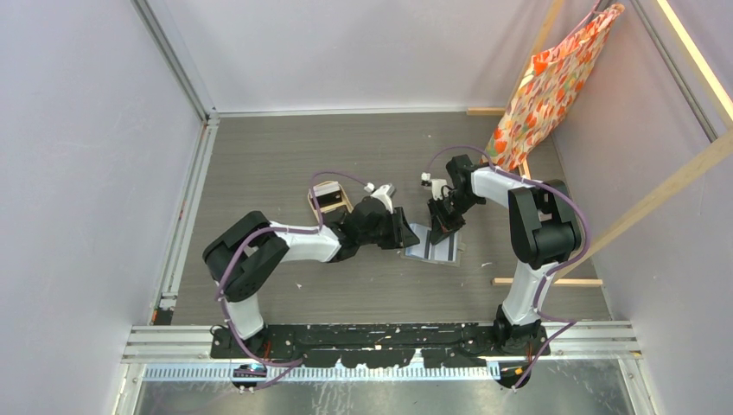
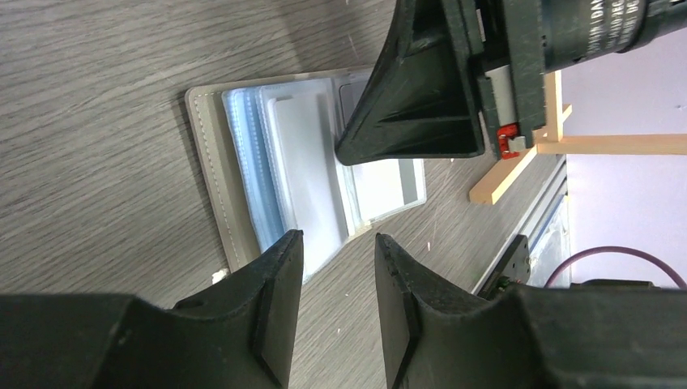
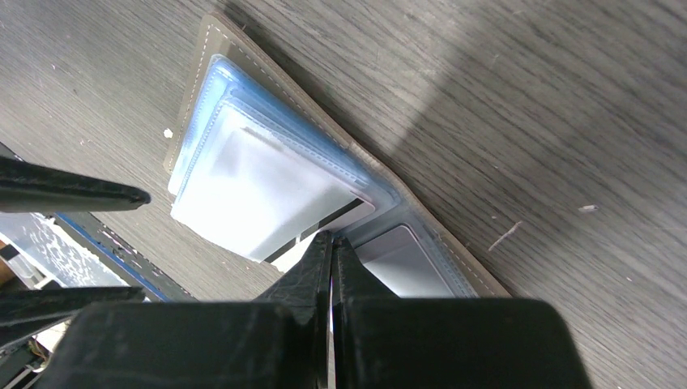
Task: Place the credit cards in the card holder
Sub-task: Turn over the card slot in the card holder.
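Note:
The card holder (image 1: 436,246) lies open on the table, grey-brown with pale bluish sleeves (image 2: 211,162) (image 3: 308,115). A white card (image 3: 259,186) (image 2: 300,162) with a dark stripe sits in a left-hand sleeve. A greyish card (image 3: 401,263) shows in the other half. My right gripper (image 3: 332,237) (image 1: 442,226) is shut, its tips resting on the holder's fold at the white card's edge. My left gripper (image 2: 338,237) (image 1: 406,233) is open and empty, just off the holder's left edge. More credit cards (image 1: 327,199), black and white, lie in a tan tray.
The tan rectangular tray (image 1: 344,206) sits behind my left wrist. A patterned orange fabric bag (image 1: 553,78) hangs on a wooden frame (image 2: 518,162) at the back right. A wooden strip (image 1: 546,281) lies on the table by my right arm's base.

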{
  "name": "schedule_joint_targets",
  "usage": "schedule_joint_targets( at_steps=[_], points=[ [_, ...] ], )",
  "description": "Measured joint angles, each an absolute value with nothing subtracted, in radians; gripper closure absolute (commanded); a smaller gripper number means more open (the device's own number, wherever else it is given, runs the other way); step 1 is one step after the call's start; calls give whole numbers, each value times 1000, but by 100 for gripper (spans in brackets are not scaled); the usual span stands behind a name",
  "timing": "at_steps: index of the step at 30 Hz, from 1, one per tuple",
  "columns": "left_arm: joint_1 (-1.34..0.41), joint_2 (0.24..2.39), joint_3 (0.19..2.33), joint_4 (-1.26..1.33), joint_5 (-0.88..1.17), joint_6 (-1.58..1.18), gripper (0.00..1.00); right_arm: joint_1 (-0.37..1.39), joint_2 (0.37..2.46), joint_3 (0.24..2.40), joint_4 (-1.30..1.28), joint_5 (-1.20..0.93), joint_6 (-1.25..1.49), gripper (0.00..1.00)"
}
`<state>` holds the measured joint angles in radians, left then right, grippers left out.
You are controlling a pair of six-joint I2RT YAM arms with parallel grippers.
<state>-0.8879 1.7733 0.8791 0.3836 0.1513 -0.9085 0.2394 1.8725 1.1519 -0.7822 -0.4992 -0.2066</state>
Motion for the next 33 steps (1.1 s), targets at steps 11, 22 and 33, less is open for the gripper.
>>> schedule_joint_targets(
  at_steps=[11, 22, 33],
  points=[
    [-888, 1840, 897, 385, 180, -917, 64, 239, 1873, 1152, -783, -499, -207, 97],
    [-885, 1848, 900, 407, 214, -941, 67, 239, 1873, 1152, -785, -498, -207, 96],
    [-885, 1848, 901, 480, 265, -984, 67, 234, 1846, 1152, -786, -503, -226, 84]
  ],
)
